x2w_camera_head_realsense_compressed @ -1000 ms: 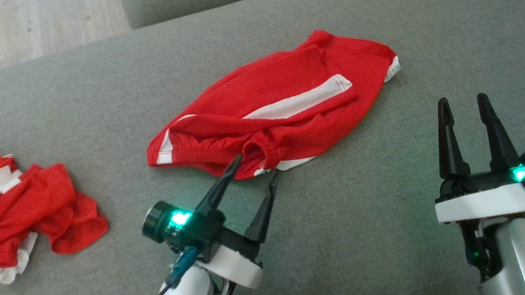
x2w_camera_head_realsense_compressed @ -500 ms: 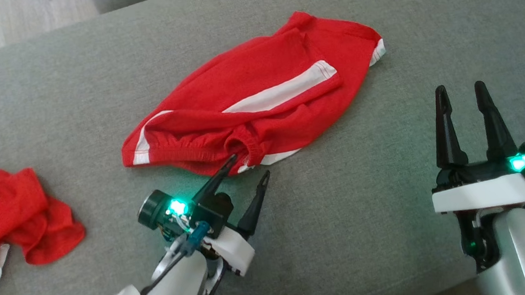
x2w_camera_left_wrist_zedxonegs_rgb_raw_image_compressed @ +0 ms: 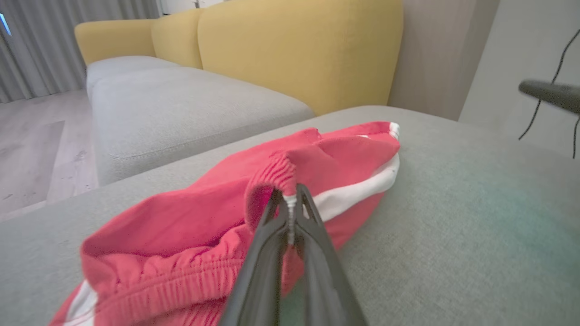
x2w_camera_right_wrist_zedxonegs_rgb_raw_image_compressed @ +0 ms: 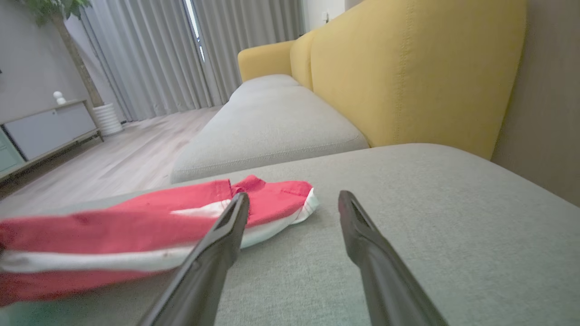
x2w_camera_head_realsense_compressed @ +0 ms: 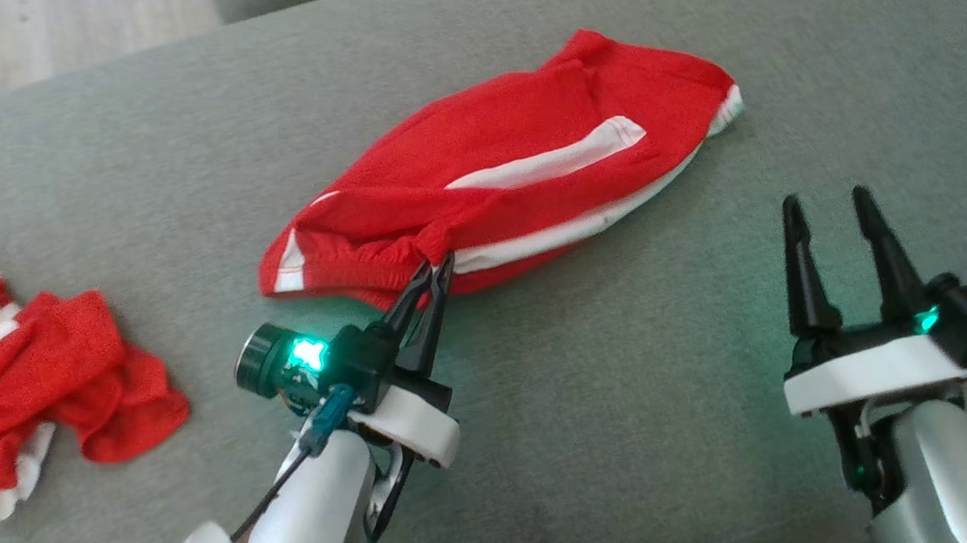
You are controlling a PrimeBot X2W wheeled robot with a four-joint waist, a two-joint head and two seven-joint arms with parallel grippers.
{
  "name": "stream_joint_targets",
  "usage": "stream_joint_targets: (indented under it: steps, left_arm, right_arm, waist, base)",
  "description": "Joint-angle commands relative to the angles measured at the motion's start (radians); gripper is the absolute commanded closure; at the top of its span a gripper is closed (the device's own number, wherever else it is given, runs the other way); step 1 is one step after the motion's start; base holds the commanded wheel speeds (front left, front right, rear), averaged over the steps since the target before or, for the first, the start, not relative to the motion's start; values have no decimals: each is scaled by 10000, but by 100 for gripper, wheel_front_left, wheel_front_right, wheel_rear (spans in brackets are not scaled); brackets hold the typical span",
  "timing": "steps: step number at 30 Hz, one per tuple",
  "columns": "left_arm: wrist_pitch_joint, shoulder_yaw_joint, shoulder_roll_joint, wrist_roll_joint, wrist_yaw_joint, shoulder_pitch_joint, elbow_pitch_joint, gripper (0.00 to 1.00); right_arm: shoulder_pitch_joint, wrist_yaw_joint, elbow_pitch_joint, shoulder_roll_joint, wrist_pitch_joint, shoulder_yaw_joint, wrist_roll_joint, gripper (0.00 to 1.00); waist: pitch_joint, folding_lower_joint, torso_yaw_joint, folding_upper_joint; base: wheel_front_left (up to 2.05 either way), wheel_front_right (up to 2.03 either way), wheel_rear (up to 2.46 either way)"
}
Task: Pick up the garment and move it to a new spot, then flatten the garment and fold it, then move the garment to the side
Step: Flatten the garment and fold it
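My left gripper is clamped on just a thin nip of the waistband of the red garment lying rumpled on the grey cushion, my right gripper gapes empty nearby, so lifting by so little cloth could let it slip

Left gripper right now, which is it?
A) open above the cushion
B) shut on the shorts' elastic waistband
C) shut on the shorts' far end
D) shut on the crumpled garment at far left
B: in the left wrist view the left gripper has its fingers shut on a bunched loop of the elastic waistband of the red shorts.
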Motion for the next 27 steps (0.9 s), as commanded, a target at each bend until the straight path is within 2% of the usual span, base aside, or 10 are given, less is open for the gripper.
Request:
stream_joint_targets:
  steps: [1,9,27]
  left_arm:
    - [-109,395,58,-58,74,61,-423,100]
    - [-119,630,101,-204,198,848,-1495,100]
    - [-121,982,130,-173,222,1328,-2046,100]
  right_arm:
    - [-270,73,-193,-26,-62,232,-145,0]
    - [-602,73,1352,-26,-63,37,-1050,0]
    - [-2369,73,4476,-26,433,-1216,-2288,0]
  waist:
    - [-159,0,208,0]
    - [-461,0,809,0]
    - [-245,0,1619,0]
  base:
    - [0,0,0]
    - [0,0,0]
    - [0,0,0]
